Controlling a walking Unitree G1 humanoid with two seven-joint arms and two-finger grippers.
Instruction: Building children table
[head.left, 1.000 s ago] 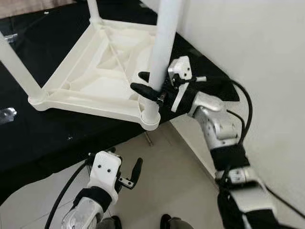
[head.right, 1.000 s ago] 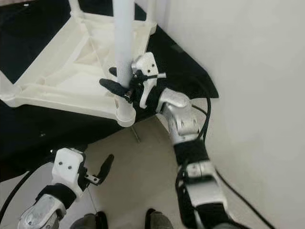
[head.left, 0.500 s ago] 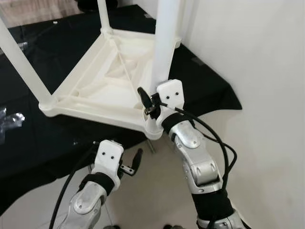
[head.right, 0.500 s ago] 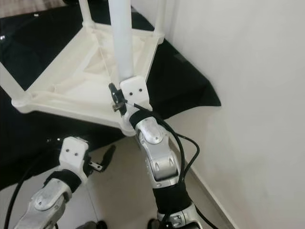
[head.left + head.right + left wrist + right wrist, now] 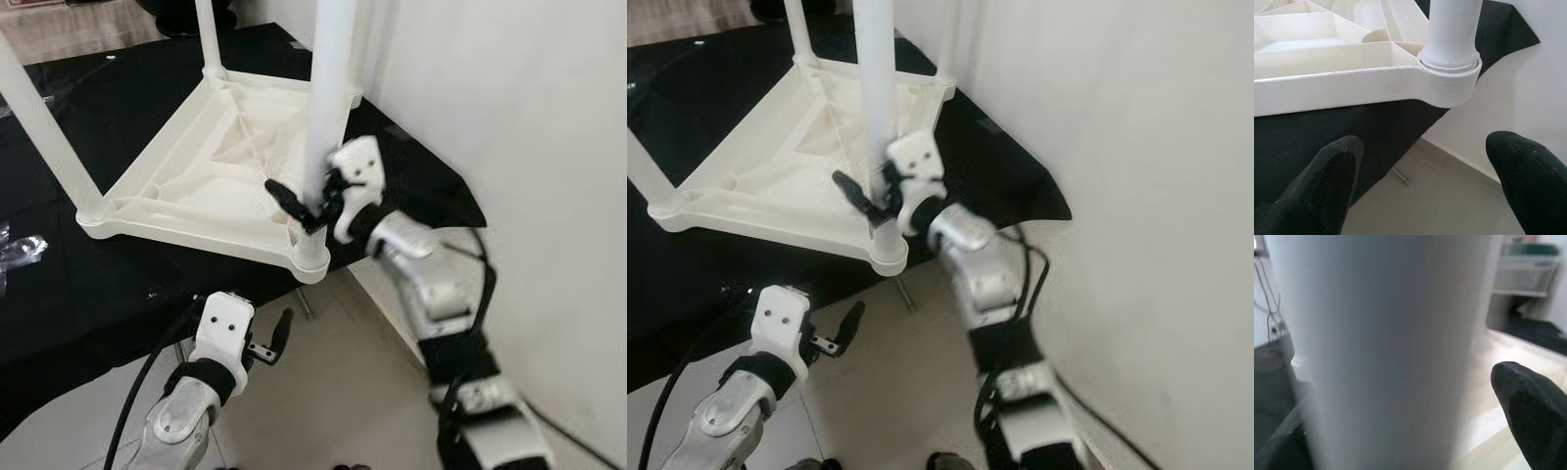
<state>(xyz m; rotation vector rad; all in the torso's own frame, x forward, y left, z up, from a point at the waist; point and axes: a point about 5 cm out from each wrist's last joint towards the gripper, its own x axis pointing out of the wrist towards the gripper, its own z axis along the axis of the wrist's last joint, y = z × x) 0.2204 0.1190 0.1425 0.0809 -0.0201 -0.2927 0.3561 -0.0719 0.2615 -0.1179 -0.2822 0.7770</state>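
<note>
Black cloth (image 5: 118, 284): spread flat over a table top, its edge falling near the wall.
Floor (image 5: 333, 382): pale tiles, bare below the cloth.
Wall (image 5: 529, 127): plain white, on the right, meets the floor at a low skirting.
Clear plastic wrap (image 5: 18, 250): crumpled, lying on the cloth at far left.
Thin metal rod (image 5: 305, 302): a leg of the cloth-covered table, standing on the tiles, just at the cloth's edge.

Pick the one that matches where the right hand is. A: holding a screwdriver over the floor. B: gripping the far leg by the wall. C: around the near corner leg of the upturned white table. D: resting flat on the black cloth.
C: the right hand has its black fingers on either side of the near corner leg, just above its socket in the upturned table.
</note>
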